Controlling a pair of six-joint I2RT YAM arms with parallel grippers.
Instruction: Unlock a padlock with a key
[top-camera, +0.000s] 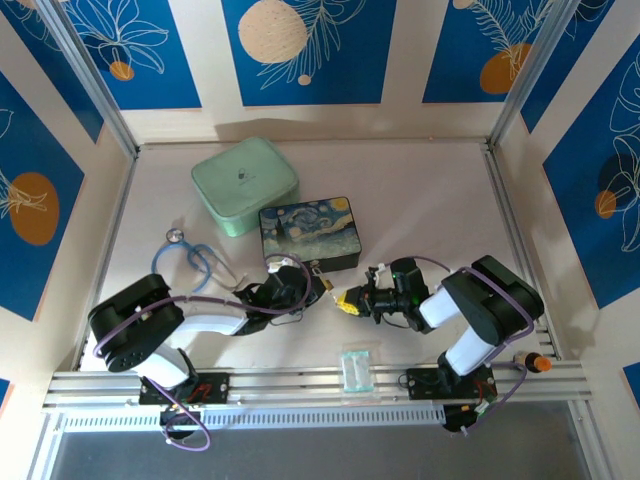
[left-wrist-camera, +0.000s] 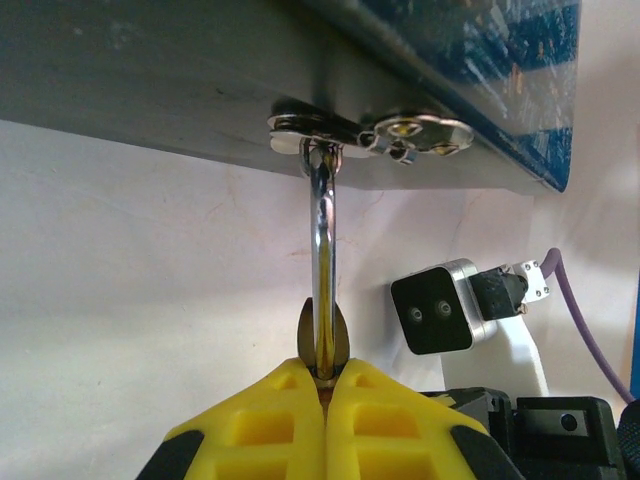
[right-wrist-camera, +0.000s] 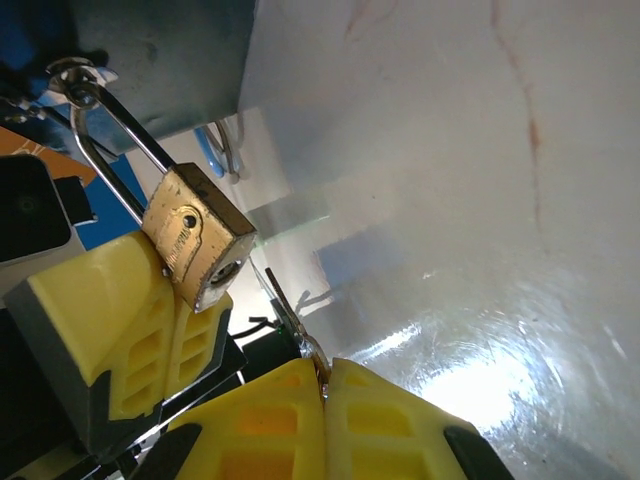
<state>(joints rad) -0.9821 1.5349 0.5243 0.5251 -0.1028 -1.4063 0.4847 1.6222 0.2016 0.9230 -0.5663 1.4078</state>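
- The left gripper (left-wrist-camera: 325, 392) is clamped on the padlock (right-wrist-camera: 195, 238) at lower centre. Its shackle (left-wrist-camera: 322, 230) runs up through the clasp (left-wrist-camera: 370, 130) on the box (top-camera: 310, 232).
- The right gripper (right-wrist-camera: 325, 385) pinches the key (right-wrist-camera: 285, 300). The key's tip is just beside the padlock's keyhole end.
- The table (top-camera: 430, 200) is bare at upper right, and a packet (top-camera: 357, 368) lies near the lower edge.

Right of the box (top-camera: 310, 232) and case (top-camera: 244, 185), the table (top-camera: 430, 200) lies open.
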